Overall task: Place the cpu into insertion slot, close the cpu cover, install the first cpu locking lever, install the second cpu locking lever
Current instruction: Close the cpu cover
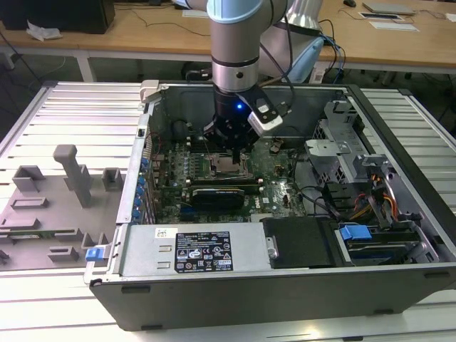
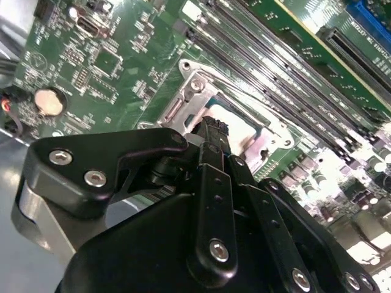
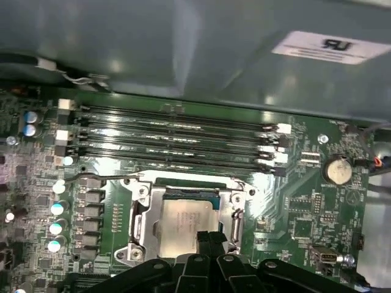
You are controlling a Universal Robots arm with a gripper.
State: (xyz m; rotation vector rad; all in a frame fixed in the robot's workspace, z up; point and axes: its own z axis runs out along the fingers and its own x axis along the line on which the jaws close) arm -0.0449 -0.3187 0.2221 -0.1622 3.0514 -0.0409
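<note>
As far as I can judge, step one is done: in the first wrist view the cpu lies flat in the insertion slot, pale top facing up. The cpu cover looks like it's down too. Its silver frame lies around the chip with the top showing through the cut-out, though I wouldn't swear it's fully seated.

The levers are the fuzzy part. There's a thin wire lever running along the socket's edge on the memory slots side. I can't tell whether it's hooked or just lying there, so I'd count both lever steps as unconfirmed.

The gripper hangs right over one edge of the socket, fingers drawn together with nothing between them. The tips are at or just above the chip; touching or not, can't say.

Setting-wise, the socket sits about midway across the green board, just beside the memory slots, with a coin cell off toward one board corner. The board lies in the bottom of an open computer case, which rests on a ribbed metal table. A grey fixture with blocks takes up the table's edge on the exterior view's left, and wooden desks run along behind.
</note>
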